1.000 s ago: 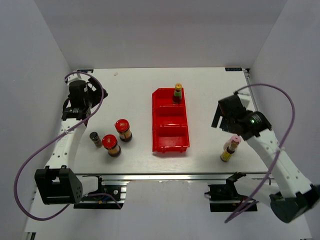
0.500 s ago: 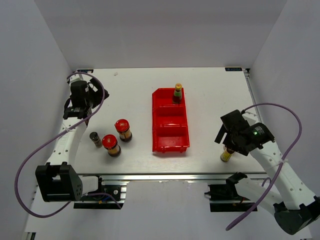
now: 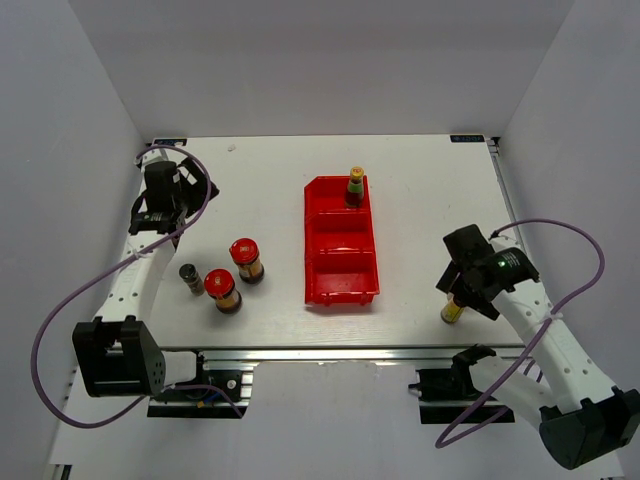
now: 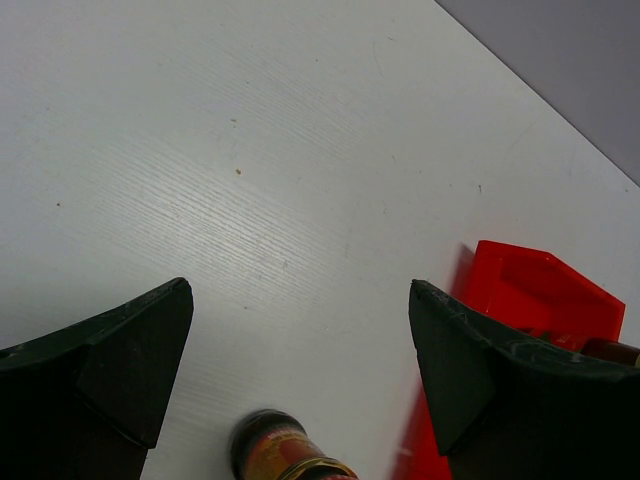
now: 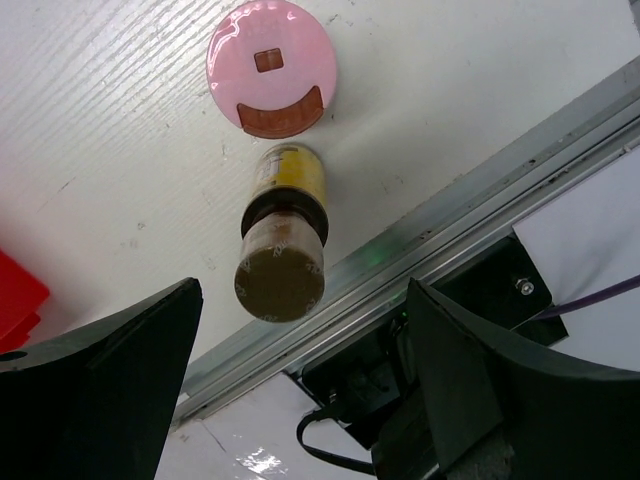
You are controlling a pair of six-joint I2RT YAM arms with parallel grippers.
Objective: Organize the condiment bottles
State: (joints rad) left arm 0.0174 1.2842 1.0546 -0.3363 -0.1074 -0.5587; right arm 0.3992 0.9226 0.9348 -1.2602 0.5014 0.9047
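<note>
Overhead, right of the red tray, the right claw hid the pink-capped bottle and the top of the dark-capped bottle. In the left wrist view, the tray ran out of frame, and a small bottle left of the tray was cut by the bottom edge.

A red plastic tray with three compartments in a row lies a little right of the middle of the white table, its long side running from the near edge toward the back. Along the table's near edge runs a silver metal rail. Plain pale walls close in the back and both sides, and small black fittings sit at the two far corners.
</note>
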